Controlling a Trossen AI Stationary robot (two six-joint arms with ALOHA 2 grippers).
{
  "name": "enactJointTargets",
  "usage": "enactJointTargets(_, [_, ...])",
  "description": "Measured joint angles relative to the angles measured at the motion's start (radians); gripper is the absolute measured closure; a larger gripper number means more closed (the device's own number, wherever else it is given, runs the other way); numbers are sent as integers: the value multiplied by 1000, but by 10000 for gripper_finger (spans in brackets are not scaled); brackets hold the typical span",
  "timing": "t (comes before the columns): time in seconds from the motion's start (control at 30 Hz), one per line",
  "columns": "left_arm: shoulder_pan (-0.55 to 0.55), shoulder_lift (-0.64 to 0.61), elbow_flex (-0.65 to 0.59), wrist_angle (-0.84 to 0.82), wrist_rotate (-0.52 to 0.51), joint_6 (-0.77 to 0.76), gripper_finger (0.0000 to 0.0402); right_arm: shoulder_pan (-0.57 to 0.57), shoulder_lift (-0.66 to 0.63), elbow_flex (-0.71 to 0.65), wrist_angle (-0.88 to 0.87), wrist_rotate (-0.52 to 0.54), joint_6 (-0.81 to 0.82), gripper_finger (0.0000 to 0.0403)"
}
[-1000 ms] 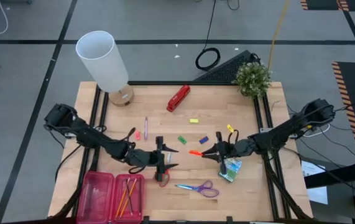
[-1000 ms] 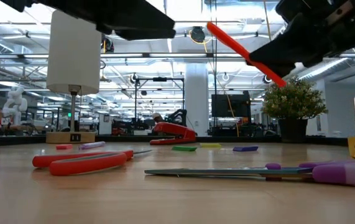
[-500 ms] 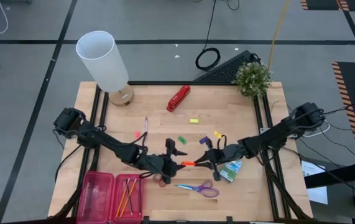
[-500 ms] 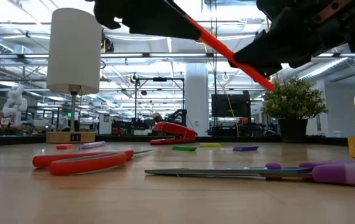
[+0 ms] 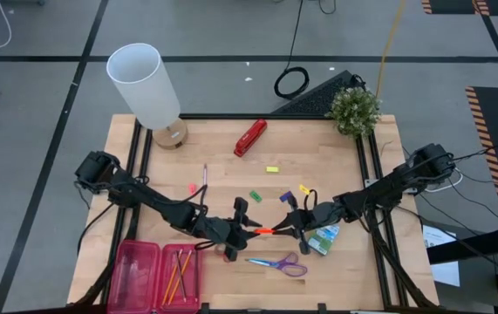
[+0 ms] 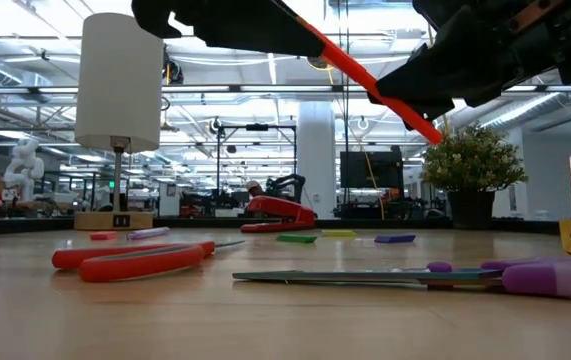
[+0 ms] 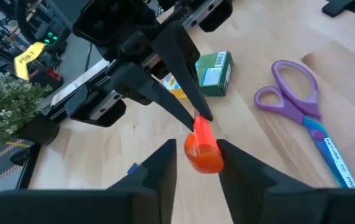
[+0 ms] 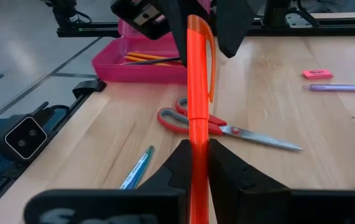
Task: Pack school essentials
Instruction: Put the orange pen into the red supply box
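Two grippers met above the middle of the table (image 5: 336, 161), and both were at one orange pen (image 5: 265, 231). The right gripper (image 5: 286, 225) had its jaws shut tight on one end of the pen. The left gripper (image 5: 247, 231) had its jaws a little apart around the other end, with a finger on each side of it, and I could not tell if they were pressing on it yet. The pen was up in the air between them, tilted in the low view.

Under the left gripper lay the red-handled scissors (image 8: 193, 121). The purple-handled scissors (image 5: 281, 263) lay near the front edge of the table. A green-yellow crayon box (image 5: 324, 238) lay just beside the right arm.

Small erasers were spread out farther back: a green one (image 5: 255, 196), a yellow one (image 5: 272, 169), a pink one (image 5: 193, 188). A thin purple pen (image 5: 204, 177) lay near the pink eraser.

At the front left corner sat a pink case (image 5: 135, 277), open, with orange pencils (image 5: 177, 271) inside it.

At the back of the table were a red stapler (image 5: 250, 137), a white lamp (image 5: 146, 87) and a small green plant (image 5: 354, 111).
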Motion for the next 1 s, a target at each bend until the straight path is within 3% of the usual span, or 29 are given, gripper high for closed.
enactJointTargets(0.6, [12, 0, 0, 10, 77, 4, 335, 0, 0, -1, 0, -1, 4, 368])
enactJointTargets(0.73, [12, -2, 0, 1, 79, -8, 336, 3, 0, -2, 33, 25, 5, 331])
enactJointTargets(1.0, [-11, -2, 0, -97, 85, -99, 334, 9, -64, -2, 13, 37, 19, 207])
